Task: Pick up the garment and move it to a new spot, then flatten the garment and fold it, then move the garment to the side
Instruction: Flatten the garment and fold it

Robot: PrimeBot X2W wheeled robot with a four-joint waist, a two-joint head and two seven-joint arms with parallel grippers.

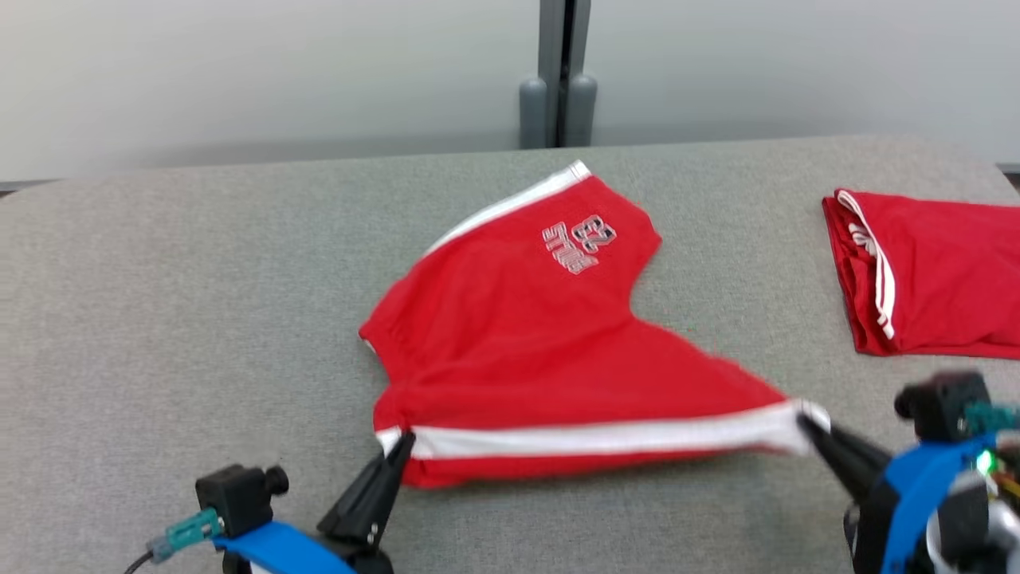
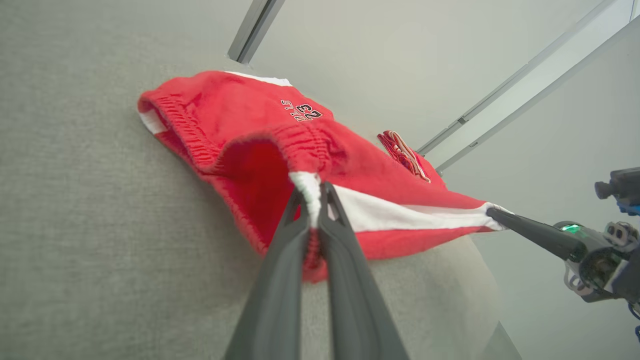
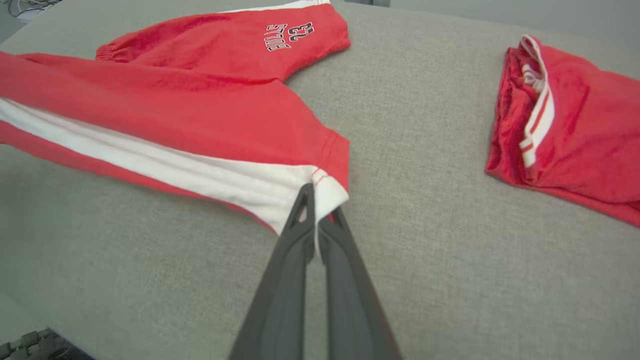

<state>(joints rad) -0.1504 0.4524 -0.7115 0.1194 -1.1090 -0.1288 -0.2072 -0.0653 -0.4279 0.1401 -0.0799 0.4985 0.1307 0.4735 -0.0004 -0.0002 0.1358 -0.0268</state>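
Observation:
Red shorts (image 1: 526, 343) with a white side stripe and a "23" print lie spread on the grey table, their near edge lifted and stretched taut between both grippers. My left gripper (image 1: 405, 441) is shut on the waistband end of the stripe, seen close in the left wrist view (image 2: 314, 192). My right gripper (image 1: 805, 422) is shut on the leg-hem corner of the stripe, where its fingertips (image 3: 316, 192) pinch the white cloth. The shorts (image 3: 200, 100) sag slightly between the two holds.
A second red garment (image 1: 932, 275), folded, with white stripes, lies at the table's right edge, also seen in the right wrist view as a folded garment (image 3: 565, 125). The grey table (image 1: 175, 319) has bare surface at left and front. A grey post (image 1: 558, 72) stands behind the table.

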